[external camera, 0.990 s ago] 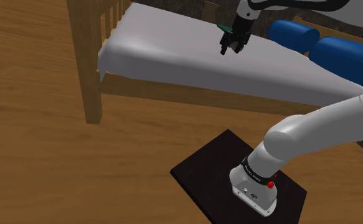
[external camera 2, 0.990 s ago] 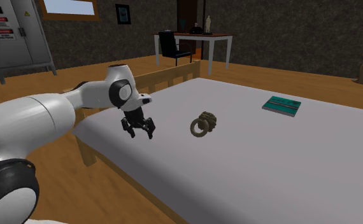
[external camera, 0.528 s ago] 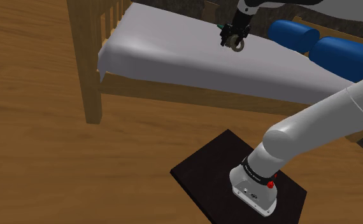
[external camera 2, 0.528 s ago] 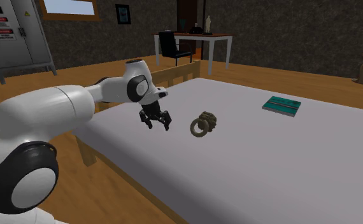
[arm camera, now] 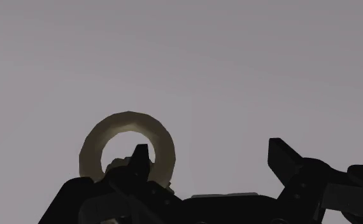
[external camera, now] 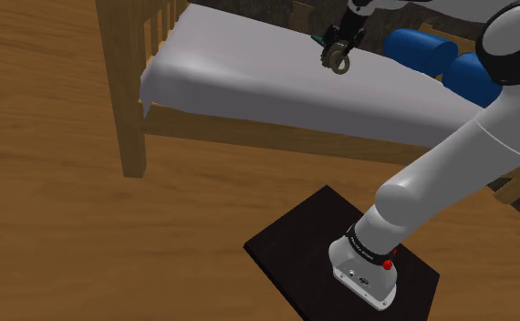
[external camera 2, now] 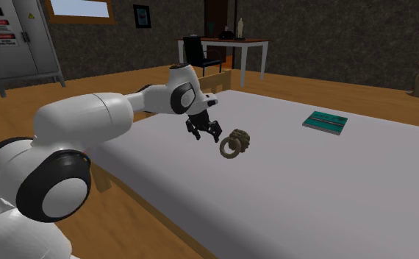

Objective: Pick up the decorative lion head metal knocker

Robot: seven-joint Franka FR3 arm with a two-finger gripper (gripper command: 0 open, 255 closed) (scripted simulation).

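The lion head knocker (external camera 2: 236, 142) is a dull brass-coloured lump with a ring, lying flat on the bed's pale mattress (external camera 2: 333, 184). In the shoulder view its ring (external camera: 340, 65) shows just under the hand. My black gripper (external camera 2: 206, 131) hovers open a little above the mattress, close beside the knocker on the second exterior view's left, not touching it. In the wrist view the ring (arm camera: 128, 151) lies on the sheet behind one fingertip (arm camera: 140, 154). The other fingertip (arm camera: 281, 153) stands well apart from it, and my gripper (arm camera: 211, 159) holds nothing.
A teal book (external camera 2: 326, 122) lies farther along the mattress. Blue pillows (external camera: 422, 47) sit at the bed's head. A wooden bedpost (external camera: 126, 82) rises at the foot. Behind the bed stand a white table (external camera 2: 226, 45), a dark chair (external camera 2: 198, 55) and a grey cabinet (external camera 2: 20, 40).
The arm has swung across the mattress toward the knocker; the gripper, earlier well short of it, now hangs right beside it. The knocker and book have not moved.
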